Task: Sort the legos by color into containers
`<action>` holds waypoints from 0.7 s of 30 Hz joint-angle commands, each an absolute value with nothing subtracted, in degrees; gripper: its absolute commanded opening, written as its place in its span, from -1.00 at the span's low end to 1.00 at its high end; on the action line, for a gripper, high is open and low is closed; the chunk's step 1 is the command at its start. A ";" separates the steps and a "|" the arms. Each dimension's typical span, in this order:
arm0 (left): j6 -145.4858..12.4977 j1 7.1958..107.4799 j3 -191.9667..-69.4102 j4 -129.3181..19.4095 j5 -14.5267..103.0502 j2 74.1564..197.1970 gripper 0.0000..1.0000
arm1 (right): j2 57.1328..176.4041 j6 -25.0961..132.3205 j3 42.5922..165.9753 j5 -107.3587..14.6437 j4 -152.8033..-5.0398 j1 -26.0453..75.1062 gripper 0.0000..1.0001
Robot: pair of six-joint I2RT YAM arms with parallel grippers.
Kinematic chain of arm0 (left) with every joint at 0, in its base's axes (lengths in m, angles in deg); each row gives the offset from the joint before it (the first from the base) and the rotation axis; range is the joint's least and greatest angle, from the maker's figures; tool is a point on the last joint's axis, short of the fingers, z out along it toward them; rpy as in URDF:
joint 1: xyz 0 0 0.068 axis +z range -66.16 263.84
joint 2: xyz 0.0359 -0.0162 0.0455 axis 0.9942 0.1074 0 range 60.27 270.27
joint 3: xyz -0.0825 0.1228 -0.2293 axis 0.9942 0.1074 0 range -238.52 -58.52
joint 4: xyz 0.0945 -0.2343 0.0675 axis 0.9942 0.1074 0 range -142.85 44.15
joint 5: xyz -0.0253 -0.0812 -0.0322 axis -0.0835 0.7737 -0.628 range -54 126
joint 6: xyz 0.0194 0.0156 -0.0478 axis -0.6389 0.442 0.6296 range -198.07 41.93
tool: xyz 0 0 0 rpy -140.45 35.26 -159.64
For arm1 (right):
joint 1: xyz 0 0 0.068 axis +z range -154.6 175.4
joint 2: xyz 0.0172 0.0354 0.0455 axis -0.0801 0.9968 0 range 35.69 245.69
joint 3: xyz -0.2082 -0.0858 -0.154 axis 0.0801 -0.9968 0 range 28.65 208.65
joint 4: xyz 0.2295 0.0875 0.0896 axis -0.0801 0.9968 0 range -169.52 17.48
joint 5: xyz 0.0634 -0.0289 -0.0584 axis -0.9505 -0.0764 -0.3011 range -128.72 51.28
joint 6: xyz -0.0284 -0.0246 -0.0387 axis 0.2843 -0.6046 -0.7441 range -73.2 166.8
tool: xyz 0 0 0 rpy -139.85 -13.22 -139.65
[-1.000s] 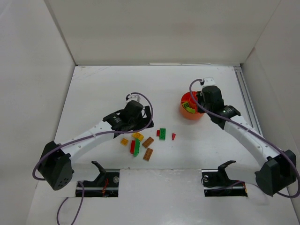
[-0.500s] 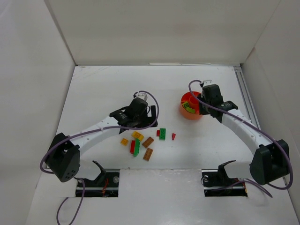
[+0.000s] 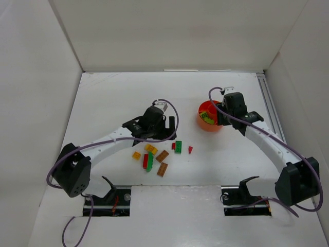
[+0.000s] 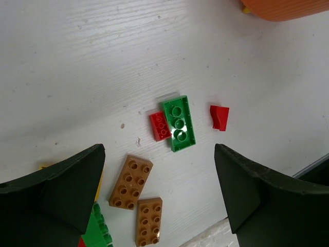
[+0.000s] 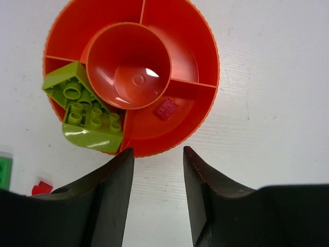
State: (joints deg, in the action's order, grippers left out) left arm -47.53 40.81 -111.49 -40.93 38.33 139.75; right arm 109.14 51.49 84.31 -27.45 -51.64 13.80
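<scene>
Legos [image 3: 154, 157], loose on worktop [image 4: 103, 51]: green brick [image 4: 179, 123], red brick [image 4: 160, 126] touching its side, lies just ahead of the wide-spread, empty left claw [image 4: 159, 185], long axis across its closing line; right claw [image 5: 157, 154], slightly parted and empty, hovers over bowl [image 5: 205, 62].

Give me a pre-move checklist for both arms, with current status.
1. Left gripper open and empty: ok.
2. Single target under it: not ok. The small red brick sits against the green brick, and both lie between the fingers.
3. Right gripper empty: ok. Its fingers are apart with nothing between them.
4. Colours kept apart in the bowl: ok. The dark red brick lies in one compartment, and the lime bricks are in the next one, behind a divider.
5. Right gripper's height above the bowl rim: cannot tell.
6. Table sorted: not ok. The brown bricks and others are loose.
</scene>
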 commanded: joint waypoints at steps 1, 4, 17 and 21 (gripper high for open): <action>-53.10 39.64 -111.08 -45.72 41.80 141.56 0.68 | 104.60 50.84 86.22 -28.35 -52.63 13.51 -0.02; -55.66 37.70 -113.35 -45.56 37.33 145.69 0.34 | 102.49 50.84 85.60 -28.35 -52.10 13.51 -0.02; -56.63 33.31 -114.50 -40.11 27.31 154.30 -0.07 | 101.87 50.84 83.76 -26.15 -50.95 13.51 0.02; -56.63 27.87 -118.27 -37.56 21.61 158.35 -0.07 | 101.87 50.84 83.23 -26.15 -50.95 13.51 0.02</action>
State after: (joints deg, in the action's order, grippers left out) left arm -55.79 30.95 -115.07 -40.58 27.95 156.43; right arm 102.56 51.46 83.83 -27.17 -50.68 13.80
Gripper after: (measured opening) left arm 0.465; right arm 0.512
